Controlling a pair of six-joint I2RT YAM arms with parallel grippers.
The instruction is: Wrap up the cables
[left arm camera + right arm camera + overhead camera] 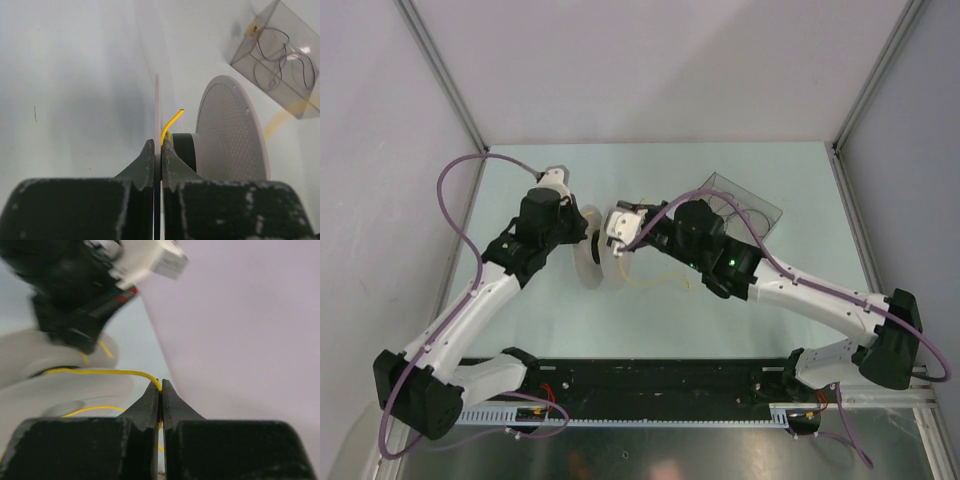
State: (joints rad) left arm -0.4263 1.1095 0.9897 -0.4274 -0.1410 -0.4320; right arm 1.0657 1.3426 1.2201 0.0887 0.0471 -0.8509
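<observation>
We see bright, even light, faint soft shadows on the table (800, 200); the right wrist view's background blurs heavily.

The spool (230, 135) was pale plastic with tiny bumps on its side. The box (245, 55) was clear, shiny plastic. The yellow cable (171, 120) looked smooth, and the left gripper (156, 146) black and dull.

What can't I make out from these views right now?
- Left wrist view: the yellow cable vanishes behind the spool flange pinched in the left claw; the clear box is cut off by the frame edge.
- Right wrist view: the spool is blurred; the cable below the right claw is hidden by the claw itself.
- Top view: turns wound on the spool are too small to count, with both claws crowding it.
</observation>
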